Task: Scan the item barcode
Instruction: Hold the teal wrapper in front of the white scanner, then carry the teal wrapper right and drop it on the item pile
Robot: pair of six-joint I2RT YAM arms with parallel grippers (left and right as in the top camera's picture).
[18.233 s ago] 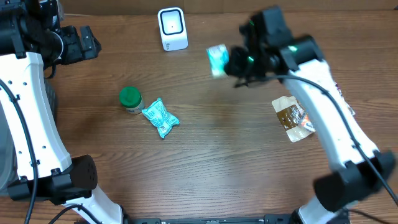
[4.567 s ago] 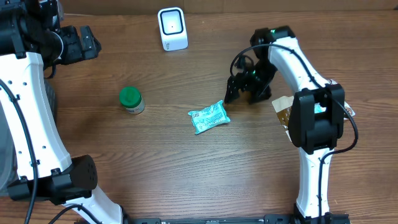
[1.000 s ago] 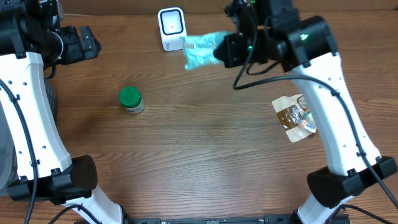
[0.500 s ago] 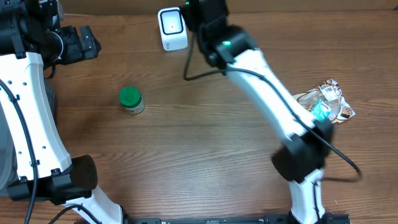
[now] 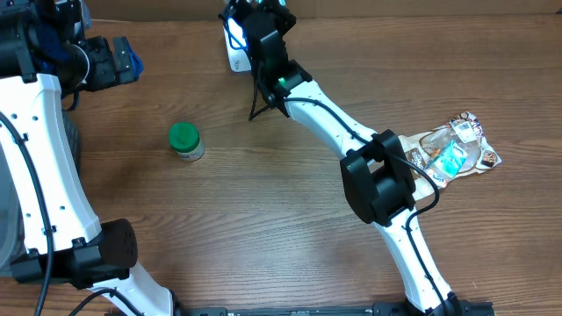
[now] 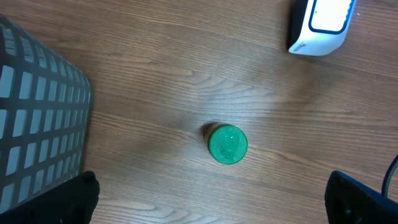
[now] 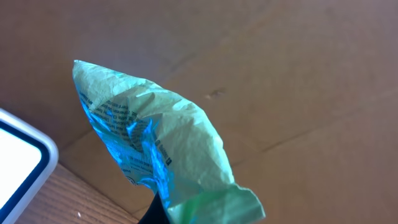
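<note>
My right gripper (image 7: 177,214) is shut on a crumpled teal packet (image 7: 155,143), which it holds up in front of a cardboard wall, just right of the white scanner's corner (image 7: 18,162). In the overhead view that gripper (image 5: 256,26) hangs over the white scanner (image 5: 235,60) at the table's back edge, and the arm hides the held packet. My left gripper (image 5: 112,61) stands open high at the far left, its fingertips (image 6: 84,199) wide apart with nothing between them.
A green-lidded jar (image 5: 184,140) stands left of centre, also below my left wrist as the jar (image 6: 227,144). A brown packet (image 5: 421,156) with another teal packet (image 5: 452,158) on it lies at the right. A grey mesh basket (image 6: 37,124) sits far left.
My right arm has swung left and back with the teal packet, from beside the scanner to right over it. The left arm has not moved.
</note>
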